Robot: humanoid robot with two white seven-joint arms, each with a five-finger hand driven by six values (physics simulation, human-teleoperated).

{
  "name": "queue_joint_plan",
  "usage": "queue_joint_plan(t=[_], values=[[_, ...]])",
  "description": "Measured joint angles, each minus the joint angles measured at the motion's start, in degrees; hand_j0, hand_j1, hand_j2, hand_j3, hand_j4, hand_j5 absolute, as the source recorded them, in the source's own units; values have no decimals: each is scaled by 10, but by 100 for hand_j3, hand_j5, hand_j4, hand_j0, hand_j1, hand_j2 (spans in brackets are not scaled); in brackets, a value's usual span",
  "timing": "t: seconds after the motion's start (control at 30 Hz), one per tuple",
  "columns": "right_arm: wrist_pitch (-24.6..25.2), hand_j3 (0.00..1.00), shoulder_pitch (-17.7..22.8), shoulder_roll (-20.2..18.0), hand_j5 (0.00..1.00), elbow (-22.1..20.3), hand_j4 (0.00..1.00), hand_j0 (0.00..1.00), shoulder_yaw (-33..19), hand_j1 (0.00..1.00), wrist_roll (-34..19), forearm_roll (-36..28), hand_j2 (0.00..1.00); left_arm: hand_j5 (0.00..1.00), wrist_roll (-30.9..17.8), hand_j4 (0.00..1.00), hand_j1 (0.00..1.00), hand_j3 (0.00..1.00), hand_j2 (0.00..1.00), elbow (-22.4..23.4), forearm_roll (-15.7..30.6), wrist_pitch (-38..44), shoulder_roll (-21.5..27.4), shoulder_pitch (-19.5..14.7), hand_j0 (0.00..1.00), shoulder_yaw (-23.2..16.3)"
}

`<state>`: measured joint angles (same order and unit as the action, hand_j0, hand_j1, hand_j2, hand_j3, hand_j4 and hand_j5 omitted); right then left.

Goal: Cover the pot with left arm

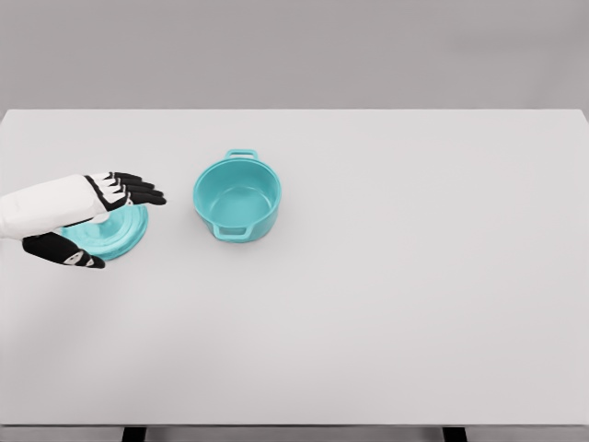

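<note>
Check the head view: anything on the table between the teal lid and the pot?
Nothing. In the head view the strip of white table between the lid and the open pot is bare; the left hand is over the lid, fingertips pointing toward the pot.

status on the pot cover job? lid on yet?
Not yet. Done: the left hand has reached the teal lid and sits over it, fingers spread, thumb below. In hand: nothing visibly gripped; the lid lies flat on the white table, left of the pot. Left: grasp the lid, lift it, carry it right and set it on the open, empty pot.
</note>
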<state>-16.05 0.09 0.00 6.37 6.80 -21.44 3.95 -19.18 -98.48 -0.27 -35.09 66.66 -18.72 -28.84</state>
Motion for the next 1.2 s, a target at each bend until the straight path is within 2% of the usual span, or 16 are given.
queue_joint_plan(t=[0.37,0.5,0.57,0.7,0.93,1.1,1.2], values=[[0,100,3,0,100,0,100,100,-1,100,0,0,100,100,1,100,100,100,100,0,-2,0,-9,-4,100,0],[0,100,4,0,100,0,100,100,-1,100,0,0,100,100,5,100,100,100,100,2,1,0,-53,-1,100,6],[0,100,4,0,100,0,100,100,-1,100,0,0,100,100,6,100,100,100,100,7,31,0,-68,-2,100,9],[0,100,4,0,100,0,100,100,-1,100,0,0,100,100,12,100,100,100,100,58,89,10,-79,-6,100,10],[0,100,4,0,100,0,100,100,-1,100,0,0,100,100,32,100,100,100,100,147,109,85,-86,-9,100,4],[0,100,4,0,100,0,100,100,-1,100,0,0,100,100,31,100,100,100,100,173,118,137,-88,-10,100,-13],[0,100,3,0,100,0,100,100,-1,100,0,0,100,100,30,100,100,100,100,184,158,146,-89,-11,100,-23]])
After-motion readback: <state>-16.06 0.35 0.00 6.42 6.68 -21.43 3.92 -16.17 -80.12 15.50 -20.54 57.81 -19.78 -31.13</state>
